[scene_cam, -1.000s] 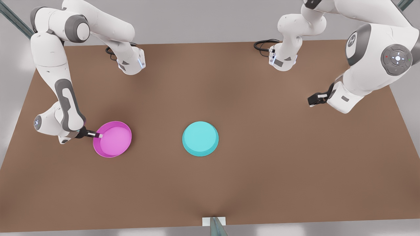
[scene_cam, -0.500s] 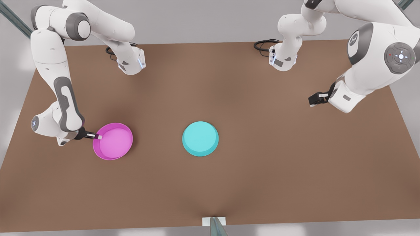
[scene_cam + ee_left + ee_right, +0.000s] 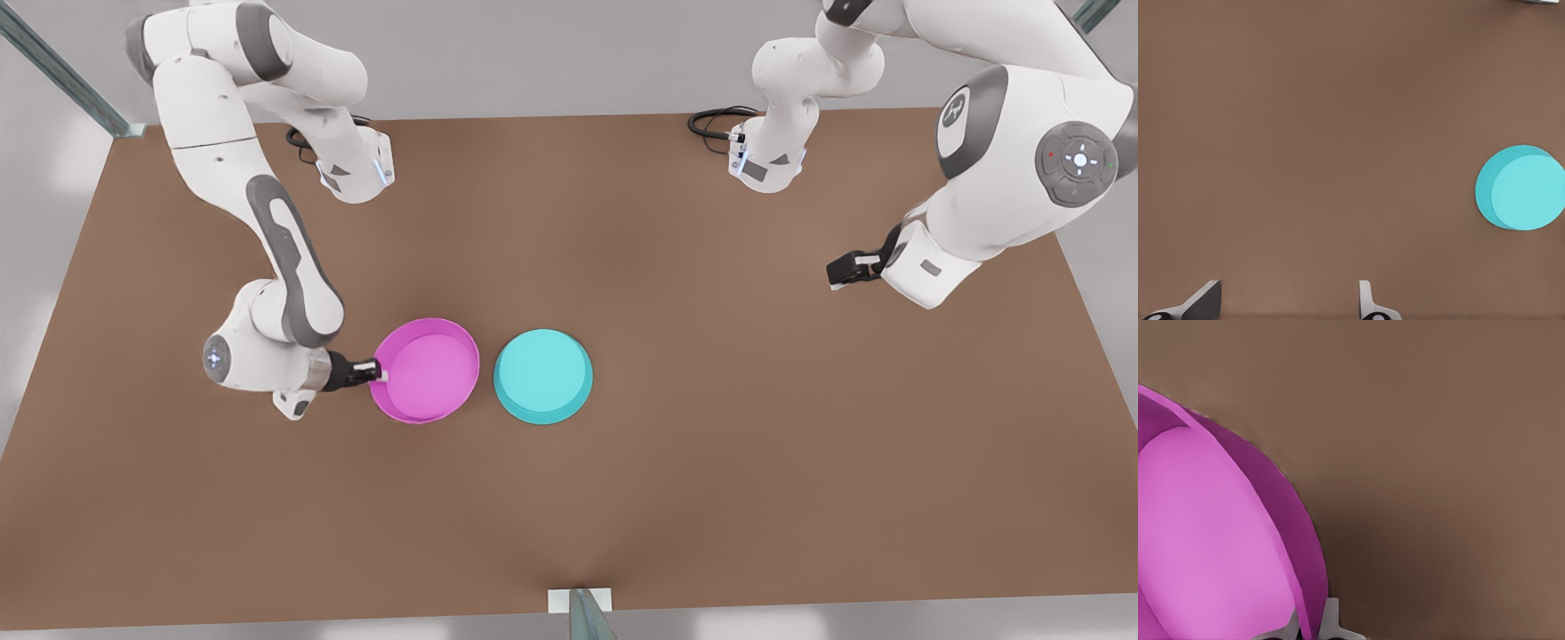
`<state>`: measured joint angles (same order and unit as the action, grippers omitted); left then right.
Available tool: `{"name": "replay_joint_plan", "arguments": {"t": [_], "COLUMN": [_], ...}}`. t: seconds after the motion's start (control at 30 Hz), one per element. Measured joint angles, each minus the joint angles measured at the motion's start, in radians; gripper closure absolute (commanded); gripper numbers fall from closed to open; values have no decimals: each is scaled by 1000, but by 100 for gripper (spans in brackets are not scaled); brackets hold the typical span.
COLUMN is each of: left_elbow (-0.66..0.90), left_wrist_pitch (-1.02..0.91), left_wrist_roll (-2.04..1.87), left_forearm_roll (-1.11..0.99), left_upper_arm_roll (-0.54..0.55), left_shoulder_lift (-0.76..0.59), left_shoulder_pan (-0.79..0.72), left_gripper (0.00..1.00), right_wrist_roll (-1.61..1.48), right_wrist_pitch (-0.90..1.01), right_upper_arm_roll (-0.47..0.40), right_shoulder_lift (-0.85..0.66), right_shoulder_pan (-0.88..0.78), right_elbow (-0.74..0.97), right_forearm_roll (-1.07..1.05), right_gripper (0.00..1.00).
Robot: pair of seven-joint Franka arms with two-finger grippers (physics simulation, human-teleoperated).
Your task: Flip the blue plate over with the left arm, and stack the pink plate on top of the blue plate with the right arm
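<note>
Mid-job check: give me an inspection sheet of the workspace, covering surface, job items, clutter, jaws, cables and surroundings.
Surface: brown table, flat.
Job's things: blue plate lies underside up near the middle; pink plate is held up off the table beside it on the front view's left, rim up, a narrow gap between them.
Clutter: nothing seen.
Grippers: right gripper has its jaws shut on the pink plate's rim; left gripper hangs over the table at the front view's right with jaws open, holding nothing, waiting.
Cables: black cables loop at both arm bases along the far edge.
Surroundings: grey floor; metal frame struts at the corners.
</note>
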<state>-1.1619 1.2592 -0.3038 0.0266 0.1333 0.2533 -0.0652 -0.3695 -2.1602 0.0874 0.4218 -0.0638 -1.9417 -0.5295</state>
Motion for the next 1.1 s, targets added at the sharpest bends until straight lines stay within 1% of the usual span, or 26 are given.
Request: {"name": "replay_joint_plan", "arguments": {"t": [0.17, 0.27, 0.33, 0.4, 0.6, 0.77, 0.8, 0.83, 0.87, 1.03, 1.1], "left_elbow": [-9, -32, -148, -218, -242, -262, -270, -289, -300, -303, -301], "left_wrist_pitch": [-37, -34, 9, 55, 126, 152, 157, 164, 171, 200, 206], "left_wrist_roll": [3, 23, 46, 71, 131, 168, 174, 180, 185, 209, 216], "left_forearm_roll": [-5, -1, -4, -7, -4, 2, 1, 1, 1, 1, 1], "left_upper_arm_roll": [-38, -44, -58, -80, -91, -95, -100, -110, -116, -124, -123], "left_shoulder_lift": [-49, -47, -98, -134, -145, -141, -141, -145, -148, -164, -164], "left_shoulder_pan": [3, 2, -4, -4, 2, -8, -12, -17, -16, 3, 2], "left_gripper": [0, 0, 0, 0, 0, 0, 0, 0, 0, 0, 0], "right_wrist_roll": [94, 152, 189, 226, 320, 380, 391, 401, 411, 453, 467], "right_wrist_pitch": [7, 12, 13, 15, 14, 10, 9, 9, 8, -11, -7], "right_upper_arm_roll": [0, 0, 0, 0, 0, -1, -1, -1, 0, 0, -9], "right_shoulder_lift": [29, 52, 74, 101, 173, 192, 193, 194, 194, 190, 157], "right_shoulder_pan": [-154, -218, -248, -279, -316, -322, -322, -321, -321, -317, -275], "right_elbow": [55, 86, 111, 143, 228, 237, 237, 236, 235, 222, 226], "right_forearm_roll": [-3, -5, -6, -6, -7, -6, -5, -4, -2, 1, 4], "right_gripper": [79, 79, 79, 79, 79, 79, 74, 31, 0, 0, 0]}}
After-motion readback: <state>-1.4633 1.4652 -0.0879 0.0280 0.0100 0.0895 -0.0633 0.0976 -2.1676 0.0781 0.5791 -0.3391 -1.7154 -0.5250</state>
